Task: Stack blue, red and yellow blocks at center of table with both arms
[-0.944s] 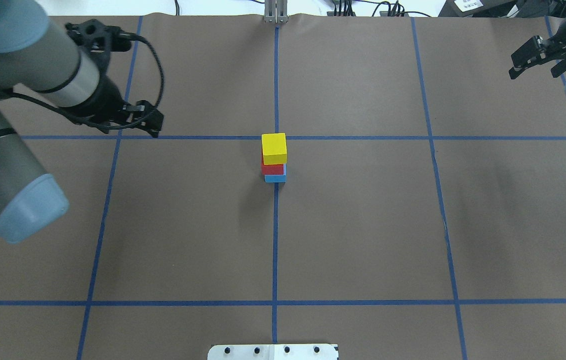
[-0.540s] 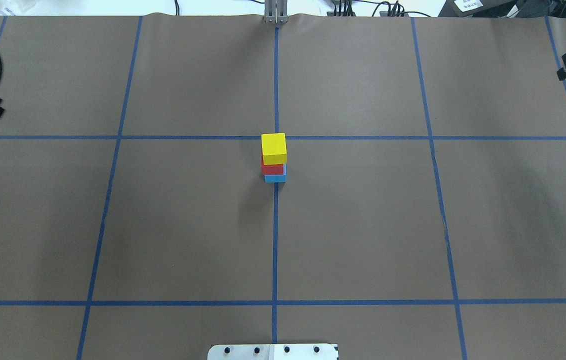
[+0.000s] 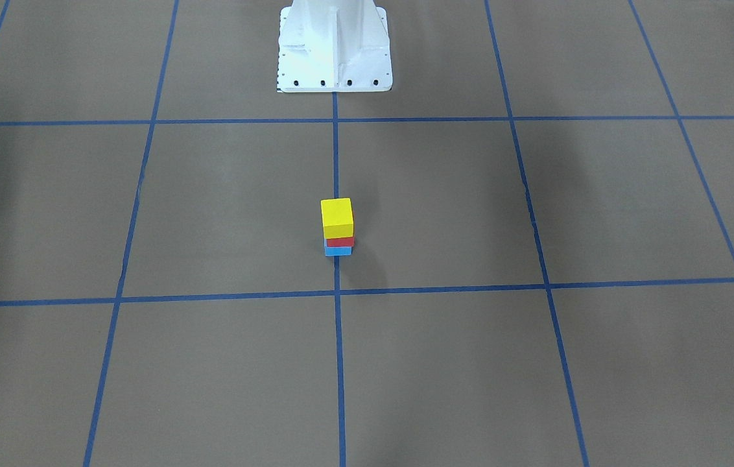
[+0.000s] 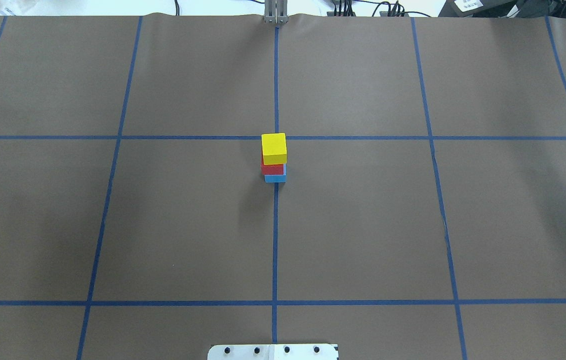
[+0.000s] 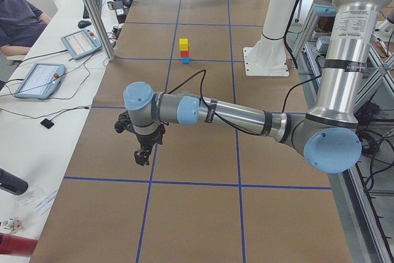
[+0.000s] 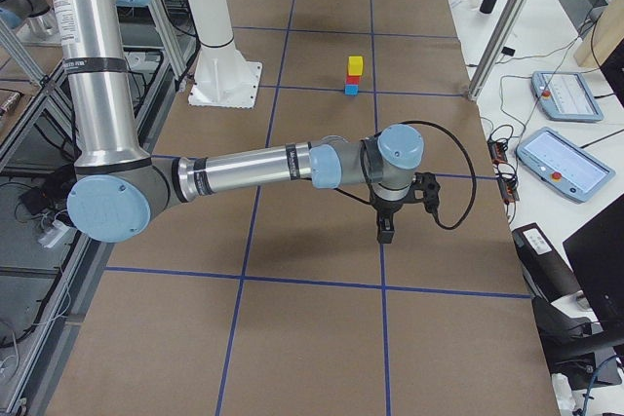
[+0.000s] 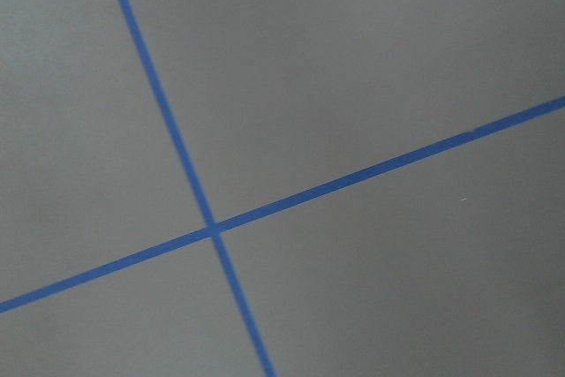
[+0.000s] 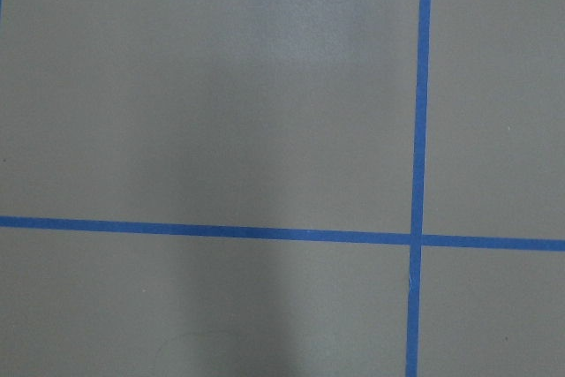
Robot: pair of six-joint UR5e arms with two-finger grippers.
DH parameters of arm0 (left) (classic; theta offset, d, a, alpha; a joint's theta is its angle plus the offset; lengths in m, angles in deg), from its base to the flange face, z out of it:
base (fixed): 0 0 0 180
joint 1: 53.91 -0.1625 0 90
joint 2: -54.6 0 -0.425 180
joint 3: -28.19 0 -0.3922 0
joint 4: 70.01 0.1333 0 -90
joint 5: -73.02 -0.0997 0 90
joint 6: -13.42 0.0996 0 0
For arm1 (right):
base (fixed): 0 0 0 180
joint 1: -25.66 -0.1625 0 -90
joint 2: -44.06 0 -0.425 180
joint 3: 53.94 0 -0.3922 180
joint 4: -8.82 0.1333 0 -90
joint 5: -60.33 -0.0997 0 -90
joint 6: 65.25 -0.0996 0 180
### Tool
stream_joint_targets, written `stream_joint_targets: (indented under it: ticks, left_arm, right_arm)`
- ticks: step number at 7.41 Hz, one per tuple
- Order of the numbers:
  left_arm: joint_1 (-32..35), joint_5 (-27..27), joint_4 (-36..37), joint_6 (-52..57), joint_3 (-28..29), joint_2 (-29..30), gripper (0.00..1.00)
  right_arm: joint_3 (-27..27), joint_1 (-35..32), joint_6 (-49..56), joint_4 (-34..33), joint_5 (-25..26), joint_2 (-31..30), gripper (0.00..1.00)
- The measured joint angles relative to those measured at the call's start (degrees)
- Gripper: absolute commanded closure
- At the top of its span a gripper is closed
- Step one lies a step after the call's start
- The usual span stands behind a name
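Yellow block [image 4: 274, 148] tops a three-high stack. It sits on the red block [image 4: 272, 169], which sits on the blue block [image 4: 275, 178], and the blue one rests on the table [image 4: 363, 225]. The stack stands on the centre tape line [image 4: 275, 240], midway between the table's left and right edges. It is also about halfway between the robot's edge and the operators' edge, so it is at the centre as the task asks. Each block touches the one below, and nothing grips or leans on them. From overhead the red block looks shifted a touch toward the left edge relative to the blue one, though at this size that may only be the camera angle. The tower stands upright in both side views.

Both arms are well apart from the stack. The left gripper [image 5: 142, 157] hangs above bare paper near the left edge, and the right gripper [image 6: 384, 231] hangs likewise near the right edge. Neither shows in the overhead or front views. No block is in either gripper, but whether the jaws are open or closed I cannot tell from these side views. Wrist cameras show only brown paper and tape crossings.

My judgement is that the stacking is done, with all three colours placed and free of the grippers; nothing is left but parking the arms
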Motion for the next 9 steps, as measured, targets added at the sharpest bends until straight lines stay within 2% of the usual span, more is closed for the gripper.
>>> stream_joint_targets:
  ticks: [3, 6, 9]
  left_arm:
    - [0.6, -0.18, -7.44, -1.47, 5.72, -0.72, 0.0]
    - [0.59, 0.11, -8.23, -6.75, 5.91, -0.93, 0.0]
    - [0.56, 0.14, -8.28, -7.16, 5.96, -1.34, 0.0]
  right_arm:
    - [-0.67, -0.74, 0.3, -0.03, -0.11, -2.91, 0.01]
    - [-0.75, -2.65, 0.4, -1.12, -0.42, -4.36, 0.01]
    - [-1.74, -4.38, 0.41, -5.91, -0.13, -4.3, 0.01]
